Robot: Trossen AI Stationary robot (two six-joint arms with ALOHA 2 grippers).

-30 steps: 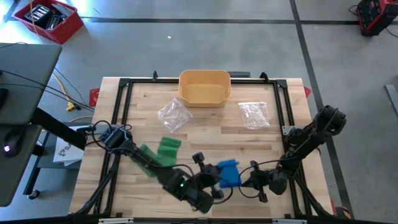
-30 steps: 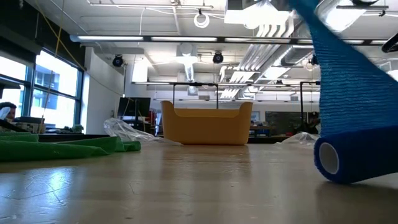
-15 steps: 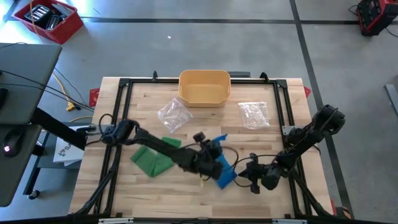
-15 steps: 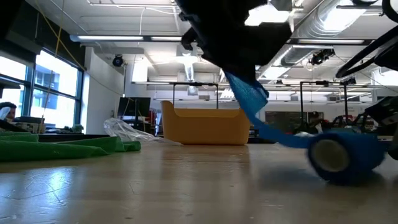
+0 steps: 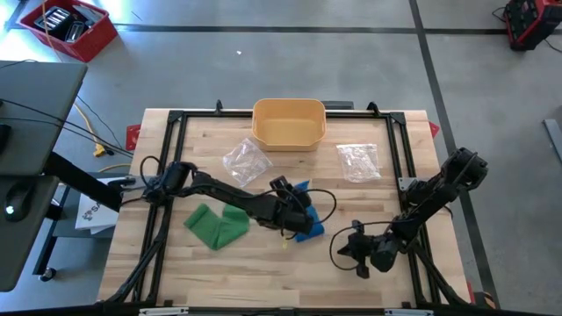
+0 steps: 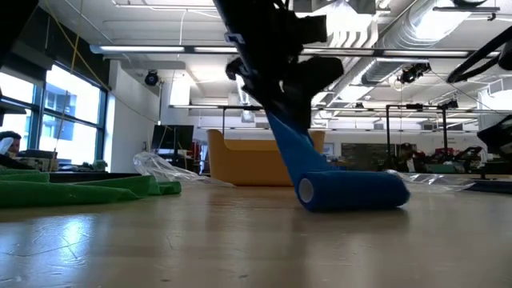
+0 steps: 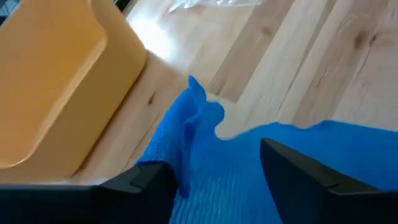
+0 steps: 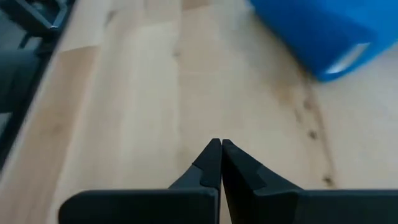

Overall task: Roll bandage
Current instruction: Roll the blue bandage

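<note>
The blue bandage is partly rolled. Its roll [image 6: 352,192] lies on its side on the table's middle [image 5: 307,231]. Its loose strip [image 6: 284,148] rises slanting from the roll to my left gripper [image 5: 295,213]. That gripper stands open, with the strip between its fingers [image 7: 205,168], and the strip's crumpled free end [image 7: 198,102] pokes out past them toward the far side. My right gripper [image 5: 344,251] is shut and holds nothing. It sits low over the table, right of the roll [image 8: 317,31] and nearer the front edge. My left gripper has its open fingers on either side of the bandage's loose strip [image 7: 186,180], coming slanting down from the table's left. The strip lies up against one finger [image 7: 149,180]; whether the other finger touches it I cannot tell. The roll rests on the table below.
A yellow bin [image 5: 289,123] stands at the far edge's middle. Two clear plastic bags [image 5: 244,161] [image 5: 358,161] lie in front of it. A green bandage [image 5: 219,226] lies spread out left of the blue one, under my left arm.
My left gripper has swung from the near edge toward the table's middle and far side, come down, and opened. The strip, held high before, now slants lower. The roll has moved along the table away from my right gripper, toward the middle.
</note>
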